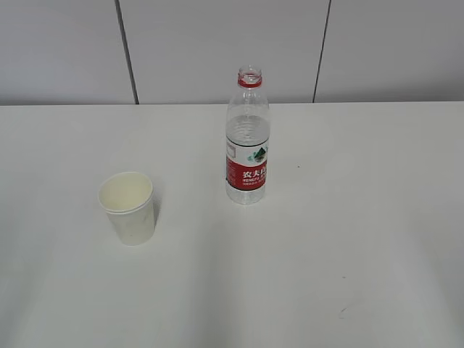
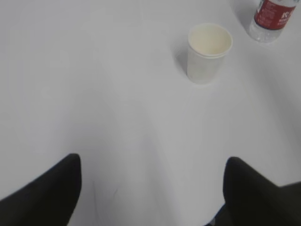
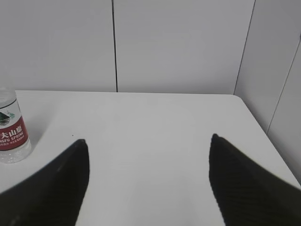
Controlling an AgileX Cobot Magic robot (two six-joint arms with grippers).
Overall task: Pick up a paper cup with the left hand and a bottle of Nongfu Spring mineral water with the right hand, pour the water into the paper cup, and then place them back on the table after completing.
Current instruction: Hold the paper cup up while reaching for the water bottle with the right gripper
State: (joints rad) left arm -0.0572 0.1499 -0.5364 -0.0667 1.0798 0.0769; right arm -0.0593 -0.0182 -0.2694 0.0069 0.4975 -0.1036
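A white paper cup (image 1: 128, 206) stands upright and empty on the white table (image 1: 348, 239), left of centre. An uncapped clear bottle (image 1: 247, 138) with a red label and red neck ring stands right of it, holding clear water. No arm shows in the exterior view. In the left wrist view my left gripper (image 2: 153, 162) is open and empty, with the cup (image 2: 207, 52) ahead to the right and the bottle (image 2: 273, 19) at the top right corner. In the right wrist view my right gripper (image 3: 148, 143) is open and empty, and the bottle (image 3: 11, 129) stands far to its left.
A grey panelled wall (image 1: 217, 43) runs behind the table's back edge. The right wrist view shows the table's far right corner (image 3: 235, 96) and a side wall beyond it.
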